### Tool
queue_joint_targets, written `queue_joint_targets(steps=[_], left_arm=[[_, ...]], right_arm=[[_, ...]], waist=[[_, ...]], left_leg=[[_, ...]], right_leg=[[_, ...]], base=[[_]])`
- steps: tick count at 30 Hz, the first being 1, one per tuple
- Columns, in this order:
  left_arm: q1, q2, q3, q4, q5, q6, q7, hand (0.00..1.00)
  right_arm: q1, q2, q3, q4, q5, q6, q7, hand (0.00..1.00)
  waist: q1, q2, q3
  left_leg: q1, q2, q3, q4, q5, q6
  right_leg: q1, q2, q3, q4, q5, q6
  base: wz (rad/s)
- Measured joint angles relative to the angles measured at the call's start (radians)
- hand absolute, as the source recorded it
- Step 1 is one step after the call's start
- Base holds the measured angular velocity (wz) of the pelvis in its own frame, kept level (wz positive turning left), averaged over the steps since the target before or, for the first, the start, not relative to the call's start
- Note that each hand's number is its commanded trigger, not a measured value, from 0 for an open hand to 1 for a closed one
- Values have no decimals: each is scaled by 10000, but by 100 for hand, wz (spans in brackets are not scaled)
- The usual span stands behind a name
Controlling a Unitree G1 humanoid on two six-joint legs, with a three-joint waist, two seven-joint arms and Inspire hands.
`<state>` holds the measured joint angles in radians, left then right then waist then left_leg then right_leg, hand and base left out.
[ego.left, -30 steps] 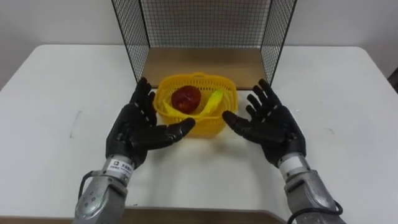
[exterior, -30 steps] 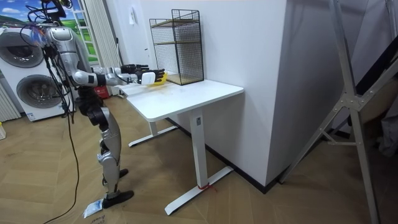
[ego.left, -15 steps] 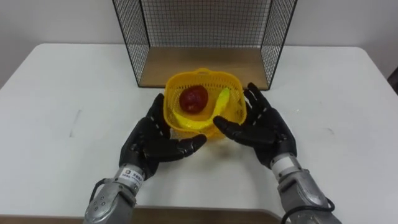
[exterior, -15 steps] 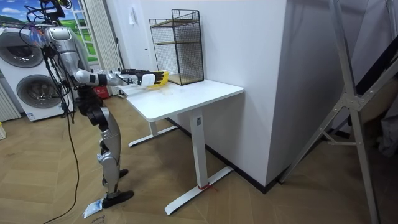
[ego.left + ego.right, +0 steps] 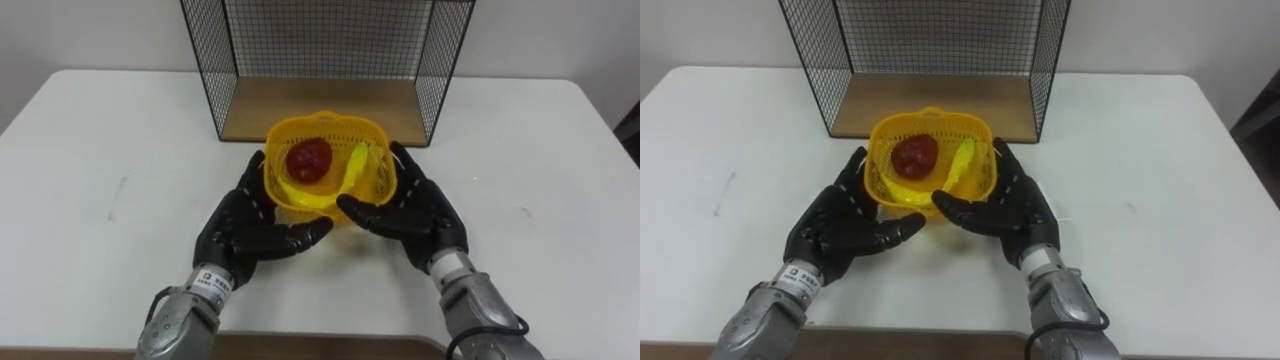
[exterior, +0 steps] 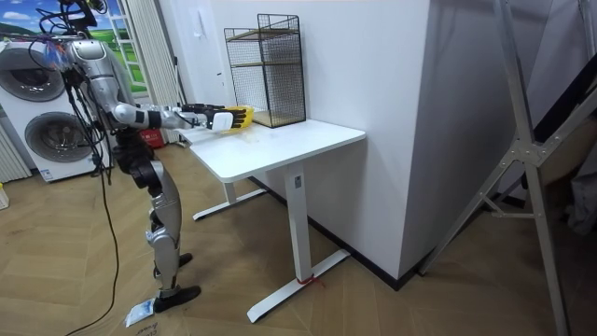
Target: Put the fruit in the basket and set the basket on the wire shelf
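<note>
Between left hand [image 5: 245, 225] at nine and right hand [image 5: 412, 208] at three, both flat-fingered, the light basket [image 5: 325, 150] likely flexes; I'd press low.

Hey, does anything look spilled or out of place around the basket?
Nothing stands out. The basket is cupped between the left hand and right hand before the wire shelf, apple and banana both inside, nothing spilled on the table.

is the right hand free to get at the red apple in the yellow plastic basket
Probably not: the red apple lies uncovered, but the right hand and left hand both press the sides of the yellow plastic basket.
</note>
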<state>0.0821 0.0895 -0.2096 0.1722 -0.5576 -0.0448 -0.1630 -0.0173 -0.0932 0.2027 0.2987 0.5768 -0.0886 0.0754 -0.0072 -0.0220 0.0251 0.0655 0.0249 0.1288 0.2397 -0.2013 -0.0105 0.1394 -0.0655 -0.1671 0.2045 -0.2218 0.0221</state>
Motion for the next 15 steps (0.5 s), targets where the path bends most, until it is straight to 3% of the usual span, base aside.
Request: queue_joint_targets(steps=[11, 15], left_arm=[[-87, -71, -75, -45, 4, -39, 91, 0], [-371, -87, -243, -43, 4, -43, 385, 0]], right_arm=[[-124, 57, 148, 53, -885, -109, -397, 0], [-202, 63, 150, 50, -1335, -98, -592, 0]], waist=[[-161, -9, -16], [-156, -9, -16]], left_leg=[[15, 0, 10, -3, 0, 0], [12, 0, 13, -3, 1, 0]], right_leg=[[75, -2, 22, -3, 0, 0], [12, -1, 23, 7, 0, 0]], base=[[0], [0]])
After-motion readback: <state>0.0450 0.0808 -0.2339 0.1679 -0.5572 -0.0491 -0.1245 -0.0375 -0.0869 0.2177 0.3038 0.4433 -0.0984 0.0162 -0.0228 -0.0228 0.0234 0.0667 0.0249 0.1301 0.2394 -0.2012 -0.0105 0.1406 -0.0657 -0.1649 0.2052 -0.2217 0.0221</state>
